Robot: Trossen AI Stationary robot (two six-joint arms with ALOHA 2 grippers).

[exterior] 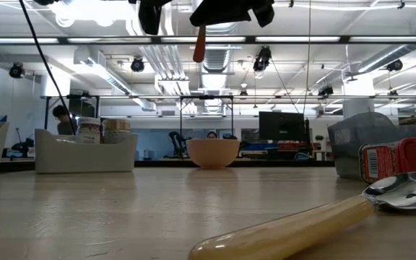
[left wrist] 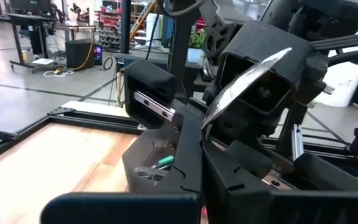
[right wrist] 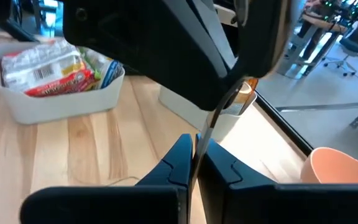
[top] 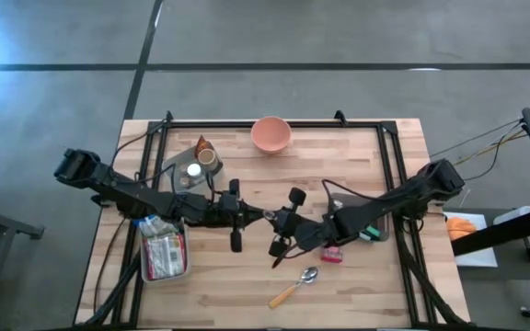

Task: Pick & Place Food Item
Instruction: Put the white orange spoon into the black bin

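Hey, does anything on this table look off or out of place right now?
One thing: a utensil with a reddish handle hangs in mid-air over the table's middle, and the left gripper and right gripper both appear shut on it. That is odd for a food task. Nothing looks spilled or broken.
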